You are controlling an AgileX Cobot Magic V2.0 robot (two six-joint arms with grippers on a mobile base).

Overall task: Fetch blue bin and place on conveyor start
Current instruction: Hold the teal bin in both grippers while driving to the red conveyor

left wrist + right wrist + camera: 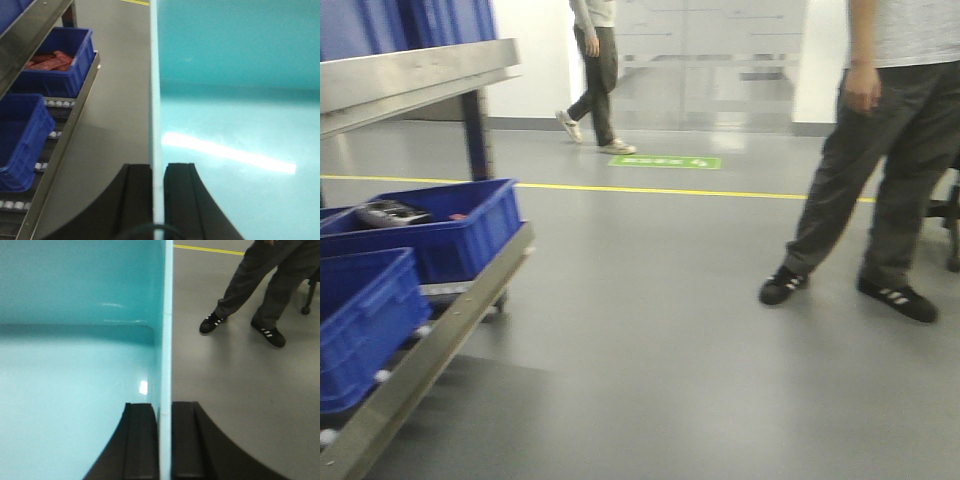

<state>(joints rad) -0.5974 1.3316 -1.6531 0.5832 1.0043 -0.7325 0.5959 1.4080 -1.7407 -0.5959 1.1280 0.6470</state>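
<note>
Aqua-toned blue bin hangs above the grey floor. Left fingers are pinched tight on its left wall and right fingers clamp the right wall. Dark blue crates sit on the steel rack to the left.

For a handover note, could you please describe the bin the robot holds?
Look right of the steel rack holding dark-blue crates. The bin hangs between the left end effector and right end effector, each pinching a wall; it alone is pale aqua.
</note>
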